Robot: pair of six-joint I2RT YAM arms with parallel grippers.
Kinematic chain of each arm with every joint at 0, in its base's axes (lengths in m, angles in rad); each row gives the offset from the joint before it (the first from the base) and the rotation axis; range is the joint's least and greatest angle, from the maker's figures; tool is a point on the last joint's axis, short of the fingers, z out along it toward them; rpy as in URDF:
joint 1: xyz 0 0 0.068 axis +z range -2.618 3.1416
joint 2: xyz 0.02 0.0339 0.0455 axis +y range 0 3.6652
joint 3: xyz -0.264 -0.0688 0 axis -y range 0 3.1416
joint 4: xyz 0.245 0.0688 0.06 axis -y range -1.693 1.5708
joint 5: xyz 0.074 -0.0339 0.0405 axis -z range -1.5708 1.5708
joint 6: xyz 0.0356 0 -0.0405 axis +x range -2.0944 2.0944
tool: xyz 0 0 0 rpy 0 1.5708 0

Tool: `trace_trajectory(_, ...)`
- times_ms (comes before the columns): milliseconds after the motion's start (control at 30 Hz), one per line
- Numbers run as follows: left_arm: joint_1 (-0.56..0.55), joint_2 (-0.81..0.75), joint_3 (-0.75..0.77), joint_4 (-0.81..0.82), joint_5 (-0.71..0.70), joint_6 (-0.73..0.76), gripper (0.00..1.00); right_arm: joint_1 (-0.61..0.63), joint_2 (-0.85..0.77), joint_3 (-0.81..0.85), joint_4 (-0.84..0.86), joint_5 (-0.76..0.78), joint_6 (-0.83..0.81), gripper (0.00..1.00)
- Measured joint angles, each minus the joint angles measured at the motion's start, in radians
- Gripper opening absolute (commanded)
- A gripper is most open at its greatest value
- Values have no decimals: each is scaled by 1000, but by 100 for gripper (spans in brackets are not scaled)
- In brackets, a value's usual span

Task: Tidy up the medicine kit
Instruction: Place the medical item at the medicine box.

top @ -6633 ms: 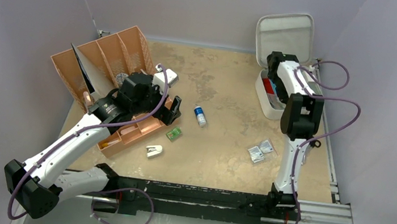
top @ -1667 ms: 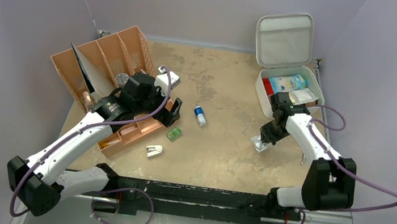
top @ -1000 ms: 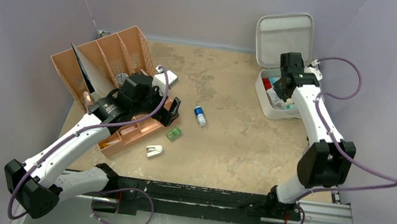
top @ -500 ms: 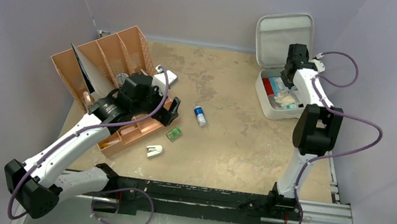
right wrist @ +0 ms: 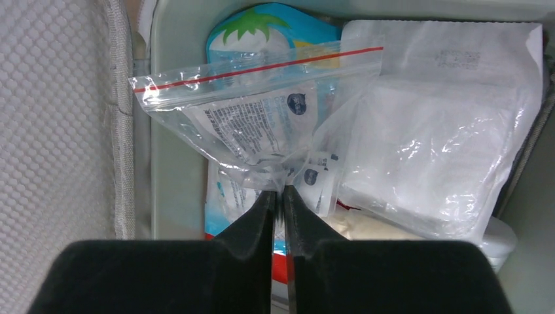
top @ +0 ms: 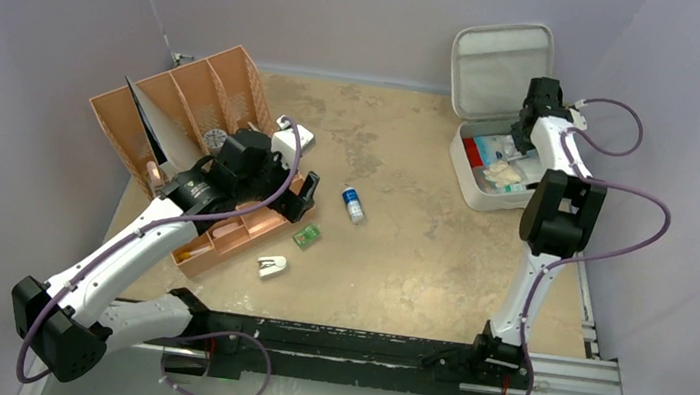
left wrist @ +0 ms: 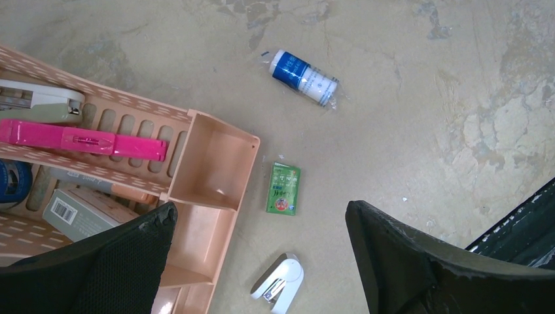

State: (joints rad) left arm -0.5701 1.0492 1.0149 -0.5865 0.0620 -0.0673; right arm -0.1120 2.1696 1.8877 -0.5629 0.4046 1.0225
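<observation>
The medicine kit (top: 500,67), a light grey hard case, stands at the back right with its lid up; its base holds a blue pack, a white gauze packet and a red item. My right gripper (top: 528,124) hangs over the base. In the right wrist view the right gripper (right wrist: 278,191) is pinched on the bunched edge of a clear zip bag (right wrist: 262,111) of small packets, lying over the contents beside the kit's wall (right wrist: 177,163). My left gripper (top: 301,192) stands wide open above the table, nothing between its fingers (left wrist: 260,212).
A blue-and-white bottle (left wrist: 305,77), a green packet (left wrist: 283,188) and a small white stapler (left wrist: 278,285) lie loose mid-table. A tan-orange tray (top: 231,233) with a pink stapler (left wrist: 85,139) sits under the left arm; a taller divided organizer (top: 186,102) stands behind it.
The right arm carried the zip bag from the table's right front into the kit, then shifted toward the case's back right. The left arm has not moved.
</observation>
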Motion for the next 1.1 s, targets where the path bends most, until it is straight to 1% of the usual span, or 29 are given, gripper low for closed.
trace_trajectory(100, 0, 15, 0, 0, 0, 0, 100, -2, 14, 16, -1, -6, 10, 21)
trace_trajectory(333, 0, 19, 0, -3, -5, 0, 100, -7, 49, 76, -7, -65, 13, 36)
trace_trajectory(533, 0, 19, 0, -3, -7, 0, 100, -7, 39, 69, -3, -154, -45, 37)
trace_trajectory(833, 0, 19, 0, -4, -15, 0, 100, -7, -177, -140, 126, -387, -263, 36)
trace_trajectory(1000, 0, 20, 0, -5, -27, 0, 100, 4, -242, -181, 134, -522, -366, 36)
trace_trajectory(1100, 0, 24, 0, -4, -34, 0, 100, 27, -290, -263, 144, -609, -427, 37)
